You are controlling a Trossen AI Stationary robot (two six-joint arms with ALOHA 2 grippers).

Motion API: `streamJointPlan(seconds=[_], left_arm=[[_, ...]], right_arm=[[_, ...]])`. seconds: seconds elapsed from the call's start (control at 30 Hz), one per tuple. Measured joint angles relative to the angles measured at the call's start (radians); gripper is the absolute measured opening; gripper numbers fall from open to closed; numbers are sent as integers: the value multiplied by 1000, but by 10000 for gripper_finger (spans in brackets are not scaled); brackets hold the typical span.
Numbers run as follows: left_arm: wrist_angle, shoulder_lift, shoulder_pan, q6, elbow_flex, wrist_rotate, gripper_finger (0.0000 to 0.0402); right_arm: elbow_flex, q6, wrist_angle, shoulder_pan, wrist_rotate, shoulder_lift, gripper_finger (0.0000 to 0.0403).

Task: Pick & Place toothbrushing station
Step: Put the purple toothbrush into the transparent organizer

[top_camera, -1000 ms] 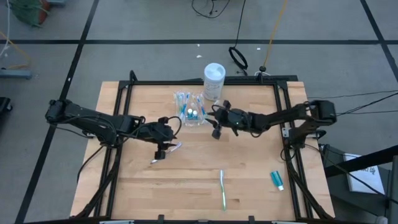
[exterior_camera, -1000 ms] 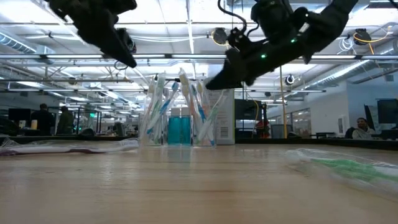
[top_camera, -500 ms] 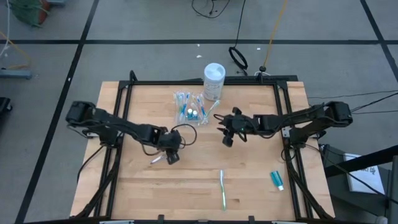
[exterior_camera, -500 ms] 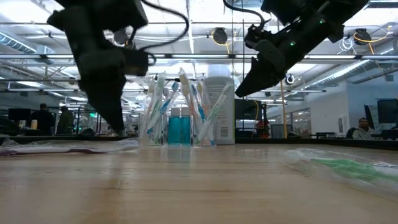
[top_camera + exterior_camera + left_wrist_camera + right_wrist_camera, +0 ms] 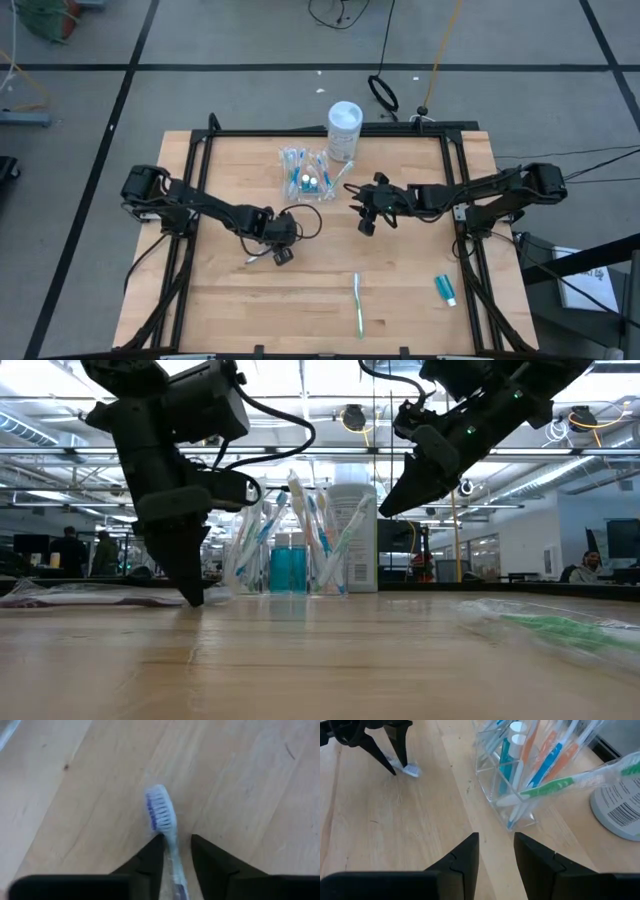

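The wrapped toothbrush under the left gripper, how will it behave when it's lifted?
The toothbrush looks slim and light, lying flat between the left gripper fingers. Its clear wrapper may be slippery. Gripped on the neck near the bristles, it will probably droop at the handle end.

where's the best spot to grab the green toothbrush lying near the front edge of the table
Probably mid-handle, coming straight down. The green toothbrush lies flat on the table with clear wood either side, so fingers set across its slim length should close on it without slipping toward an end.
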Motion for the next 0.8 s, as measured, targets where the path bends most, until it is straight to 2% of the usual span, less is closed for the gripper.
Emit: streamJointPlan(seconds=[0.2, 0.37, 0.47, 0.67, 0.8], left_arm=[[42, 0, -4, 74, -1, -26, 12], [214, -5, -2, 157, -8, -44, 19], [424, -31, -4, 264, -6, -112, 8], [974, -45, 20, 450, -5, -350, 16], [1222, -45, 62, 573, -3, -398, 7]], right_arm=[[0, 0, 0, 0, 0, 0, 113], [0, 0, 1, 0, 2, 0, 113], [0, 2, 11, 0, 2, 0, 114], [0, 2, 19, 0, 2, 0, 114], [0, 3, 18, 0, 2, 0, 114]])
